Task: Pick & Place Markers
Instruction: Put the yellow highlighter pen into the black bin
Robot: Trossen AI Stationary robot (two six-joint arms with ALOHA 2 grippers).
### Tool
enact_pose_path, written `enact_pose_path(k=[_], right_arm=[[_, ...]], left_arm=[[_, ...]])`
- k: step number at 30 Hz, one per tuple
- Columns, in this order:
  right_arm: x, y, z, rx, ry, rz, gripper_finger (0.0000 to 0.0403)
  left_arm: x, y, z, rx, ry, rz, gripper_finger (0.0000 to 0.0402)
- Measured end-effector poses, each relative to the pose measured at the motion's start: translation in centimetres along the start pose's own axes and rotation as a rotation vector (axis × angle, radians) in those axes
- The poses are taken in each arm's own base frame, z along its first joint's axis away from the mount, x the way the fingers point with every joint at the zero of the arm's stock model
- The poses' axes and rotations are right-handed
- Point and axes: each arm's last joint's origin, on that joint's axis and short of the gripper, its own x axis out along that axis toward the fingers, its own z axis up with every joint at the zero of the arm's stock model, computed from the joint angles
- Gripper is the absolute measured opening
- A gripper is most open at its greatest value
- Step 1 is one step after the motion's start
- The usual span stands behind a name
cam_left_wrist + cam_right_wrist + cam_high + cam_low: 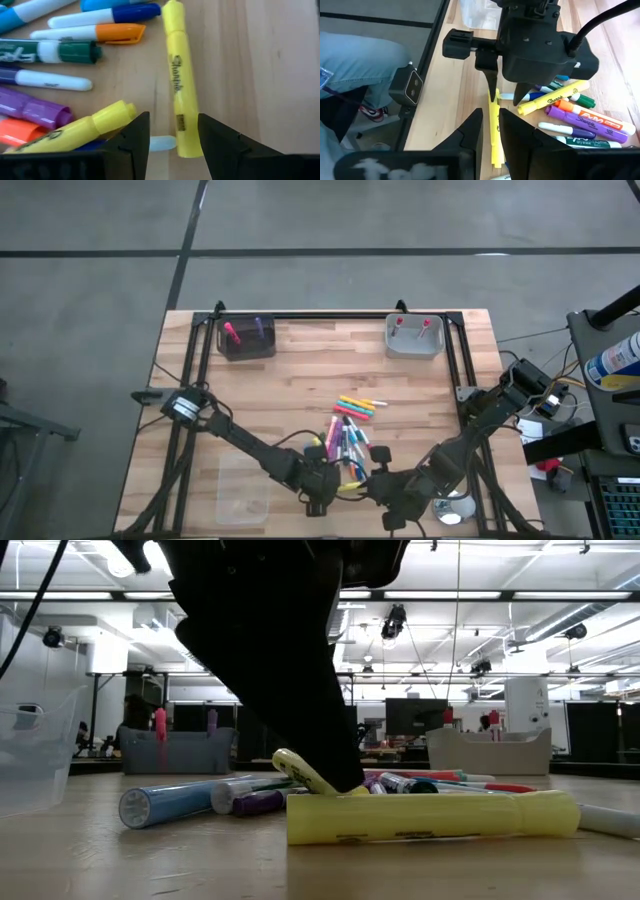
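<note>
Marker pile (pixel 350 442) sits just below desk (pixel 300 360) centre, spreading from about 12 to 6 o'clock of its own patch. Dark bin (pixel 246 338) at desk's 11 o'clock already holds a pink and a purple marker; grey bin (pixel 414 337) at 1 o'clock holds two red-capped ones. Clear tray (pixel 245 490) at 7 o'clock.

L hand (pixel 172 137) is down at pile's 6 o'clock edge, fingers part open, straddling the end of the yellow highlighter (pixel 179 80) lying flat on the wood. Not closed on it yet; nothing held. A second yellow highlighter (pixel 80 131) leans right beside one finger (pixel 132 140).

R hand (pixel 490 131) is just beside, at L hand's 3 o'clock, fingers nearly shut, narrow gap, nothing between them that I can see. It points along the same yellow highlighter.

Risks, my judgement:
- Grip lands at barrel's end, not mid: marker may pivot or droop on lift.
- Neighbour highlighter touching the finger could get pinched too or be flicked.
- Round barrel may roll off as the fingers close.
- Both hands crowded; collision likely if either swings.
</note>
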Motion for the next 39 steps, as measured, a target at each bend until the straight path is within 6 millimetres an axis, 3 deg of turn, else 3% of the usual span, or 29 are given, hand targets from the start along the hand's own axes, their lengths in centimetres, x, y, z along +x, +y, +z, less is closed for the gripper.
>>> enact_pose_path(k=[23,39], right_arm=[[0.0,-0.1,0.0,-0.001,-0.010,-0.024,0.0059],[-0.6,-0.2,0.3,-0.003,-0.018,-0.016,0.0059]], left_arm=[[1.2,0.1,-1.5,0.016,0.020,-0.007,0.0156],[1.1,0.2,-1.3,0.048,0.015,-0.001,0.0060]])
